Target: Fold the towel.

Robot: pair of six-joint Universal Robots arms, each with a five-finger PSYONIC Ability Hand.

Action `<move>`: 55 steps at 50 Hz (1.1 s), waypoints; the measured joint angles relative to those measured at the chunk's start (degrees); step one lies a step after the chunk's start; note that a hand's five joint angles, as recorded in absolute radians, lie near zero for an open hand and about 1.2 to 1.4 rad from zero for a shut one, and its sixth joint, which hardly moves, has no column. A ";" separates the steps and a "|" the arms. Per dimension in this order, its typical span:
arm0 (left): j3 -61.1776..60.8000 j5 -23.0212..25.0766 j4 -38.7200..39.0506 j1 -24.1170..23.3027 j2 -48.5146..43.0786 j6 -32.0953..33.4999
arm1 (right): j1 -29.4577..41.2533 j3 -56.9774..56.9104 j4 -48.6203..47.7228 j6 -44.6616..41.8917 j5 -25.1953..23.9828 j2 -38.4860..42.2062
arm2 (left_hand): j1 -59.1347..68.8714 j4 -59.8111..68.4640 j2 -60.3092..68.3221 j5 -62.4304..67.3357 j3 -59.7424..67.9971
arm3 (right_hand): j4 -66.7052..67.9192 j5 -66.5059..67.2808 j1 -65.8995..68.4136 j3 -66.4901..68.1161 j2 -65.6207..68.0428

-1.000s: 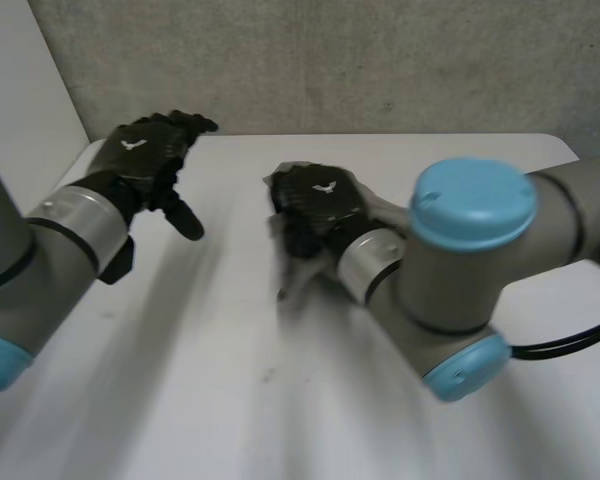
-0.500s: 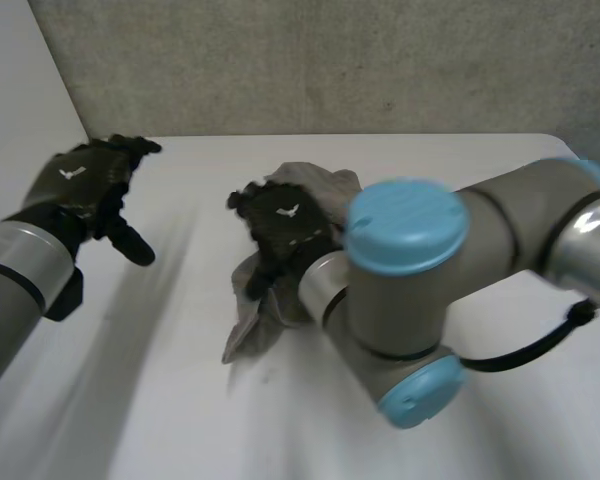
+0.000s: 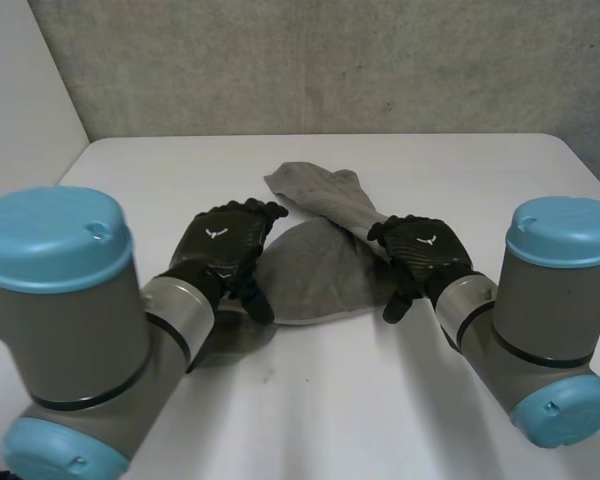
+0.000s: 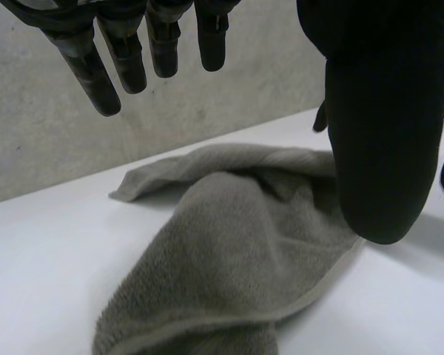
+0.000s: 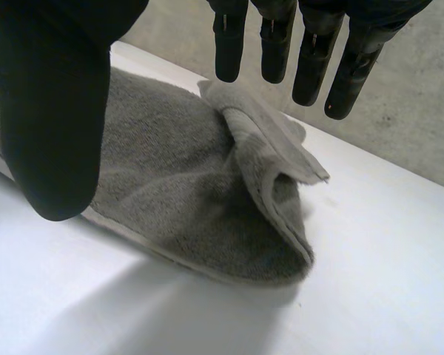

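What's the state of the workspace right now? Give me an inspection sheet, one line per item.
Surface: white table, bare around the towel.
Job's things: grey towel, lying rumpled on the table between the hands, one end trailing toward the wall; not neatly folded.
Clutter: nothing seen.
Hands: left hand open, fingers straight, at the towel's left edge. Right hand open, fingers straight, over its right side. Neither grips the cloth; whether they touch it is unclear.
Cables: nothing seen on the table.
Surroundings: grey wall behind the table, white panel at the left.
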 measured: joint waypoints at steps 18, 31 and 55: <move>-5.35 -7.81 4.73 3.95 -5.01 8.04 | -2.01 1.49 -1.49 -5.93 -1.16 -0.50 | 2.52 2.38 2.21 1.83 2.28 | 0.00 0.00 0.00 0.01 0.00; -10.71 -6.99 13.16 10.19 -6.01 7.76 | -5.60 -1.45 -1.98 -35.56 -12.23 1.49 | 15.42 14.93 15.05 14.36 15.13 | 0.00 0.01 0.00 0.01 0.00; -11.82 -1.04 15.16 11.02 -7.85 7.46 | -8.13 -13.63 -7.41 -64.89 -24.11 17.34 | 38.44 37.94 37.82 37.22 37.83 | 4.76 5.04 2.95 5.54 3.92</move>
